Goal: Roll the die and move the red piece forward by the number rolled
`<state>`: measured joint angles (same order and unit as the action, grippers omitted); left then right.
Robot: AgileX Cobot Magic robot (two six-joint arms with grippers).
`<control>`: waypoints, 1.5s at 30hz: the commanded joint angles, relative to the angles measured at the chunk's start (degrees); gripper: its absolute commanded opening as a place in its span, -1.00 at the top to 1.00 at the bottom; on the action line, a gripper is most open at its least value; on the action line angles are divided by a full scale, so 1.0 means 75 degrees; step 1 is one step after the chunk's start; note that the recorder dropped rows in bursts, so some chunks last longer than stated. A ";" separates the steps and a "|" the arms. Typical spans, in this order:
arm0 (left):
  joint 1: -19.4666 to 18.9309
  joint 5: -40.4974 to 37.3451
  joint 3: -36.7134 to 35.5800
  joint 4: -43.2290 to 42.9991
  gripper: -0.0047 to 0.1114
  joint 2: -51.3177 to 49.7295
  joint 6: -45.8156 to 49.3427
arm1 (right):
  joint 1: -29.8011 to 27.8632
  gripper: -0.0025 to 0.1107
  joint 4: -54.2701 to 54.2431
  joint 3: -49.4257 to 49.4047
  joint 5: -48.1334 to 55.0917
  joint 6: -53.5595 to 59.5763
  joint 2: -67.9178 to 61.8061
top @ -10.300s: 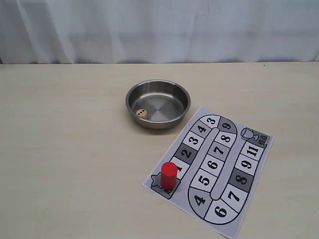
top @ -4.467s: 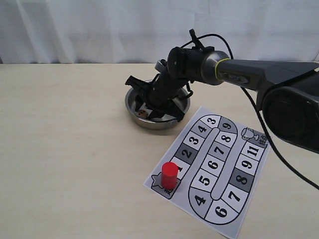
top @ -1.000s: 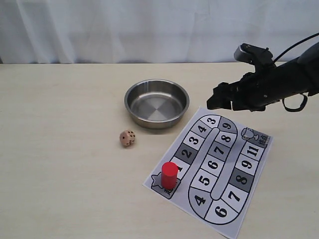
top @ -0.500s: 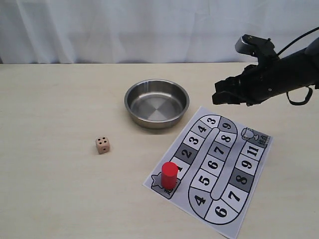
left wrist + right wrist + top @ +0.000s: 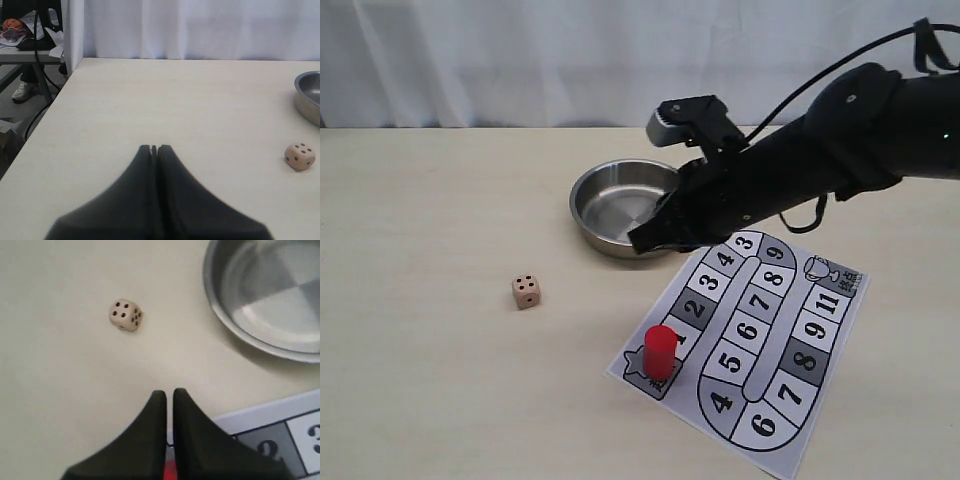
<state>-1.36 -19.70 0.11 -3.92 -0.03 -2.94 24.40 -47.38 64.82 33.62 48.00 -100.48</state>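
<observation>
**Exterior view.** The right end effector (image 5: 646, 240) reaches in from the right on a dark arm. Its tip shows in front of the near rim of the steel bowl (image 5: 582, 205), above the far-left edge of the printed game board (image 5: 790, 400). The die (image 5: 526, 291) lies on the bare worktop (image 5: 440, 220), to the left of the board and nearer the camera than the bowl, touching neither, with 4 pips on top. The red piece (image 5: 660, 351) stands upright on the grey star square at the board's near-left corner, beside square 1. The left end effector does not appear here.

**Right wrist view.** This view alone shows the right end effector (image 5: 166, 395) closely: its 2 fingers lie together with only a thin slit between them and nothing held. The die (image 5: 126, 315) sits beyond the tips, well apart from them. The bowl (image 5: 260, 295) is empty. Also visible are a corner of the board (image 5: 280, 440) with square 2 and a sliver of the red piece (image 5: 170, 471) between the finger bases.

**Left wrist view.** The left end effector (image 5: 154, 149) is pressed together and empty above bare worktop. The die (image 5: 300, 156) and part of the bowl's wall (image 5: 307, 97) sit at the frame's edge.

**Surface and room.** The worktop is pale, with a faint wood grain. A white curtain (image 5: 520, 60) hangs behind it. Only the left wrist view looks past the worktop's end, where there are a grey floor, hanging cables and a shoe (image 5: 22, 91).
</observation>
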 commanded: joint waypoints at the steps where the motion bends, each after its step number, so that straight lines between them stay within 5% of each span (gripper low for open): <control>1: 0.0001 0.0102 -0.0014 0.0010 0.92 0.0005 -0.0043 | 0.0775 0.88 0.0271 0.0068 -0.0607 -0.0367 0.0054; 12: 0.0001 0.0102 -0.0014 0.0010 0.92 0.0005 -0.0043 | 0.2256 0.88 0.4588 0.2399 0.0852 -0.4361 -0.1294; 24: 0.0001 0.0102 -0.0014 -0.0007 0.92 0.0005 -0.0043 | 0.2446 0.88 0.4829 0.3534 0.1023 -0.4463 -0.2658; 45: 0.0001 0.0102 -0.0014 -0.0007 0.92 0.0005 -0.0043 | 0.2388 0.88 0.4842 0.3533 -0.0140 -0.4521 -0.3621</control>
<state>-1.36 -19.70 0.11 -3.92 -0.03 -2.94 42.69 -11.71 91.15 34.71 14.30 -127.27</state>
